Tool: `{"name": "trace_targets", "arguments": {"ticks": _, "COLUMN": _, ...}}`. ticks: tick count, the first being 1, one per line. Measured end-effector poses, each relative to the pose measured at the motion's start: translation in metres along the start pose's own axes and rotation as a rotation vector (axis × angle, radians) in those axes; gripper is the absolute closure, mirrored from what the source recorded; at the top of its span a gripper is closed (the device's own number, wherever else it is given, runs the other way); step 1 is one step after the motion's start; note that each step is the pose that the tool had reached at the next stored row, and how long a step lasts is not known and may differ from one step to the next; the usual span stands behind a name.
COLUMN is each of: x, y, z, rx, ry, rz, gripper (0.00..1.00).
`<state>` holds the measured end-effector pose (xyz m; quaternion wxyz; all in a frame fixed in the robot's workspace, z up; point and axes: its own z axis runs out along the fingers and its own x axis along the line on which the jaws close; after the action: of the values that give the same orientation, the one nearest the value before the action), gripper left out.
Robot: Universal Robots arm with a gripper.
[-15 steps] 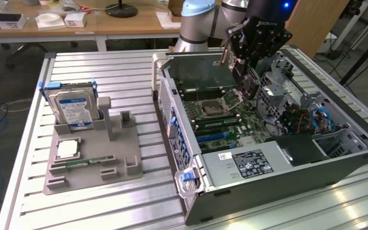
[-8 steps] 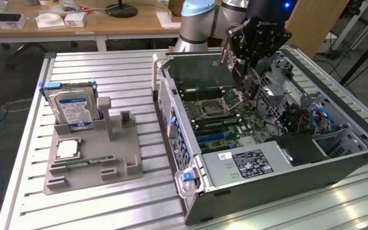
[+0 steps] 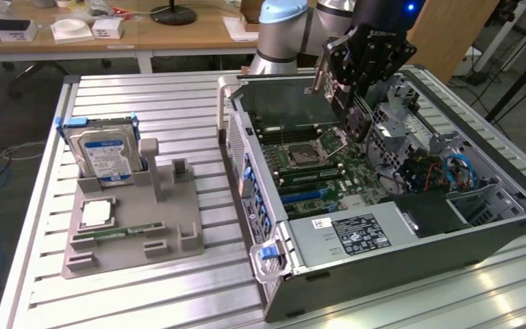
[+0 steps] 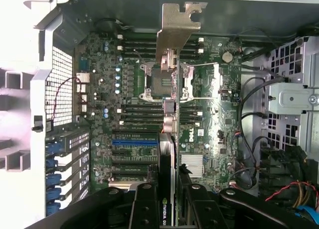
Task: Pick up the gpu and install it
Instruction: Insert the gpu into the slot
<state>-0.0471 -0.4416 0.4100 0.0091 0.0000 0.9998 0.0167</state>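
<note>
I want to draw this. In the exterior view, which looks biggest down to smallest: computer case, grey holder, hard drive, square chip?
1. computer case
2. grey holder
3. hard drive
4. square chip
The gaps are plain, so nearness doesn't muddle it.

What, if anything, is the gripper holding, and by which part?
The gripper holds the gpu, clamped across its two flat faces at the end far from its silver bracket, above the open computer case.
</note>
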Motion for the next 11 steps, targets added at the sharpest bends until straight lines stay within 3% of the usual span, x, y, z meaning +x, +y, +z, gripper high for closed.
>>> {"name": "trace_targets", "arguments": {"ticks": 11, "x": 0.0, "y": 0.0004, "z": 0.0001, "rx": -0.0002, "ry": 0.0002, "rz": -0.007, "gripper": 0.74}}
